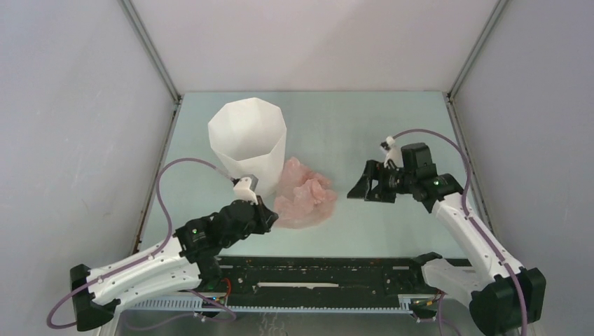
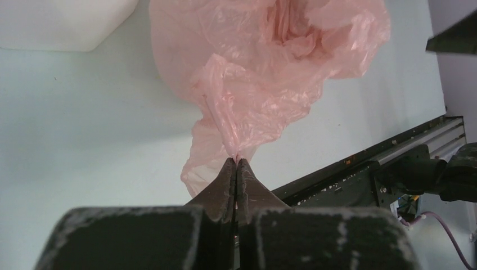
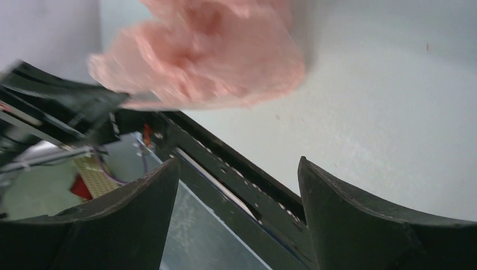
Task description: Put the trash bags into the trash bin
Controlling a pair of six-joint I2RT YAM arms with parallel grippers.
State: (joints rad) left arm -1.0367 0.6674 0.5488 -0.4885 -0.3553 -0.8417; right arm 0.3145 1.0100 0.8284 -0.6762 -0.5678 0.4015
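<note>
Clearly little is done: we see the bag crumpled on the table beside the bin, left gripper pinching its edge, right gripper spread, empty.

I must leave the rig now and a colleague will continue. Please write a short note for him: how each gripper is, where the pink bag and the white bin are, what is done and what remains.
Left gripper: shut, pinching an edge of the pink bag.
Right gripper: open, empty, apart from the bag.
Bag: crumpled on the table, beside the base of the white bin; none of it is inside.
Bin: upright, at the back left of the table.
Done: the left arm has a grip on the bag.
Left: lift the bag and put it into the bin.
</note>
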